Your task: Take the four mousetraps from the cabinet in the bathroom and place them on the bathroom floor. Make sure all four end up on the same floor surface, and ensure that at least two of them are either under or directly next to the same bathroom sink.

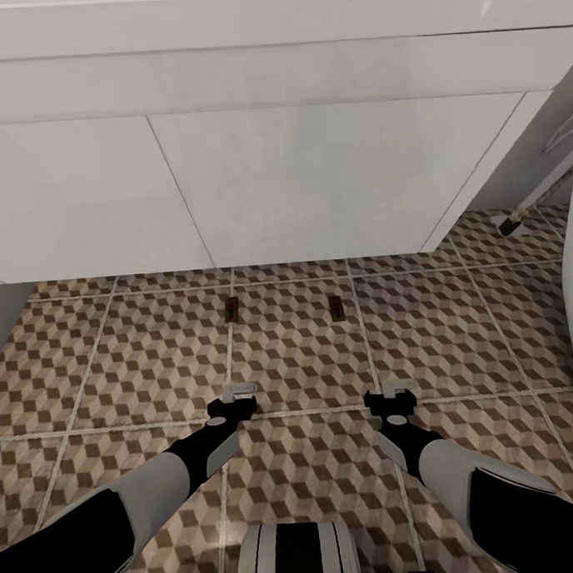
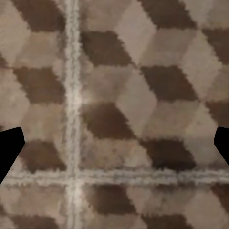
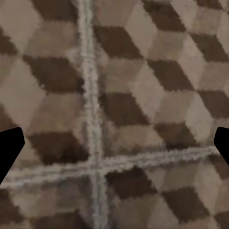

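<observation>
Two mousetraps (image 1: 232, 309) (image 1: 337, 308) on the tiled floor (image 1: 455, 329) before the white vanity (image 1: 315, 185), long axes toward it. Left gripper (image 1: 239, 394) and right gripper (image 1: 398, 390): both point down, spread apart, empty.

Two mousetraps lie on the bathroom floor (image 1: 454, 312): one mousetrap (image 1: 232, 309) to the left and a second mousetrap (image 1: 337, 308) to the right. Two arms reach forward, each with one end effector: left end effector (image 1: 239, 394), right end effector (image 1: 397, 390). One white vanity front (image 1: 315, 185) stands behind.

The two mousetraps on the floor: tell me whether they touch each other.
Apart. The head view shows the left mousetrap and the right mousetrap separated by patterned tiles.
</observation>
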Available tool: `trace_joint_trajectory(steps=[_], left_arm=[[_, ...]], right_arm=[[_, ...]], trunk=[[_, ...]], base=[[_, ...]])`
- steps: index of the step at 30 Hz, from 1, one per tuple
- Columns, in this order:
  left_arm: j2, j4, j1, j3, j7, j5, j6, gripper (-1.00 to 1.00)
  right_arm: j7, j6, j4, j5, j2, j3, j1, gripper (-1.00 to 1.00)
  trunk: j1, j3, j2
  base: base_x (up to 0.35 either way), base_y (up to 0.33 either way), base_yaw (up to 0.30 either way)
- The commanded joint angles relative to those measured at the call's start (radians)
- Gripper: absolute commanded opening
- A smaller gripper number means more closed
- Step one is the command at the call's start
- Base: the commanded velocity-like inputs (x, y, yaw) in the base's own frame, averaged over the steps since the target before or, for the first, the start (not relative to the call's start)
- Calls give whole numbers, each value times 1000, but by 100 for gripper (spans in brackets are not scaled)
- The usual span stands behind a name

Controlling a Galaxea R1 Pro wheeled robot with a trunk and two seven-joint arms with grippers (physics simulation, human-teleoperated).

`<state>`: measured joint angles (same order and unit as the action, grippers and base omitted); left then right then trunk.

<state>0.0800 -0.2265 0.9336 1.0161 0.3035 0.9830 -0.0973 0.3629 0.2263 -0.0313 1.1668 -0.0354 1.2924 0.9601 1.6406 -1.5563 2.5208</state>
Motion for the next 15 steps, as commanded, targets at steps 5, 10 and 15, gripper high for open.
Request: trace_joint_trajectory(steps=[5,10,15], left_arm=[[0,-1,1,8,5,10,-4,100],[0,-1,1,5,6,13,-3,100],[0,-1,0,4,6,14,-2,100]], right_arm=[[4,2,-1,10,0,8,0,100],[4,2,-1,10,0,8,0,100],[4,2,-1,10,0,8,0,100]], trunk=[[-1,3,0],[-3,23,-1],[-5,42,-2]], base=[[0,0,0],[0,0,0],[0,0,0]])
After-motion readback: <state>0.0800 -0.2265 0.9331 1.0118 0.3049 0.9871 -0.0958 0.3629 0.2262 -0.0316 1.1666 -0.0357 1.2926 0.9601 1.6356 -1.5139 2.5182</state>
